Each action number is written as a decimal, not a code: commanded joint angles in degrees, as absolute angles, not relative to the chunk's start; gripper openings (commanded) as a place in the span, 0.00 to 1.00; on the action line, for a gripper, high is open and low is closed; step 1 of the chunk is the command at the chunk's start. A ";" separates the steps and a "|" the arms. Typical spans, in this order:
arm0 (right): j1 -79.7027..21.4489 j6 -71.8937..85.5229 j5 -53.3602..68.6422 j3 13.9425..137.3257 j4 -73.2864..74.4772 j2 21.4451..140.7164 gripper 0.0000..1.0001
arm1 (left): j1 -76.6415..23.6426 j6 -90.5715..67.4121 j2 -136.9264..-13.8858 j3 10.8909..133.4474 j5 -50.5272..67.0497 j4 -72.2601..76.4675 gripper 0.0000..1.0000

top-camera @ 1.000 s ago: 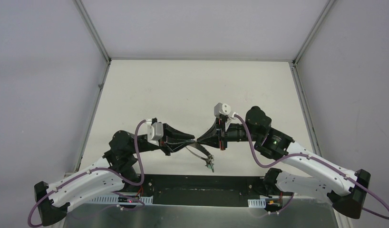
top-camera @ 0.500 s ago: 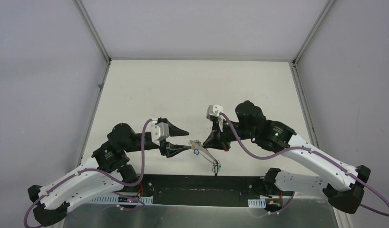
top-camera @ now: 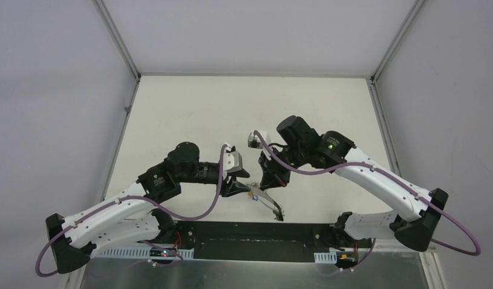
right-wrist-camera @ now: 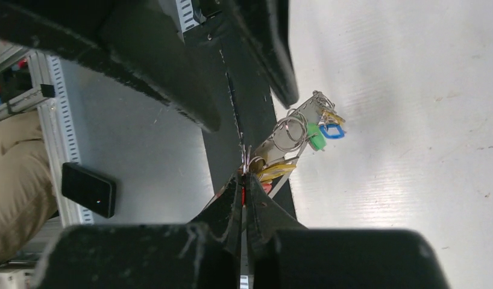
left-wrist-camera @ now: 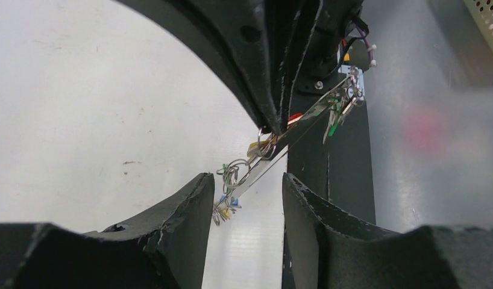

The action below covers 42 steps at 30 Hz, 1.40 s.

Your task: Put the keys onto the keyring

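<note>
A thin grey metal keyring (left-wrist-camera: 309, 115) is pinched in the closed right gripper (right-wrist-camera: 244, 176) above the near middle of the white table (top-camera: 190, 120). Small silver keys with coloured plastic heads (right-wrist-camera: 317, 135) are clustered along it. The left gripper (left-wrist-camera: 241, 182) is held open, with its black fingers (left-wrist-camera: 185, 208) set on either side of the band.
</note>
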State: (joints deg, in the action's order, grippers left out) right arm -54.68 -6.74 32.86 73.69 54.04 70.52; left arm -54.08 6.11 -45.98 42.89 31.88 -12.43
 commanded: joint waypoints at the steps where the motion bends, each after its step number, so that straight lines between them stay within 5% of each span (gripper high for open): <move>1: -51.46 -5.40 40.98 78.71 57.49 72.56 0.00 | -55.36 3.88 -45.36 41.24 34.02 -3.00 0.45; 12: -50.01 -4.34 45.53 78.69 55.61 73.01 0.00 | -56.98 0.24 -48.10 38.64 31.15 4.12 0.37; 20: -50.01 -4.53 45.02 78.39 55.37 72.86 0.00 | -57.03 0.09 -47.90 38.14 30.59 5.54 0.20; 28: -50.01 -4.66 44.83 78.27 54.70 72.73 0.00 | -57.02 -2.62 -48.15 38.62 29.74 5.83 0.25; 35: -50.02 -4.66 45.36 77.86 54.30 72.39 0.00 | -57.03 -2.90 -47.75 38.32 26.88 5.20 0.00; 42: -50.03 -4.16 42.97 76.51 51.77 70.80 0.01 | -57.01 -5.14 -47.88 38.16 25.68 5.22 0.00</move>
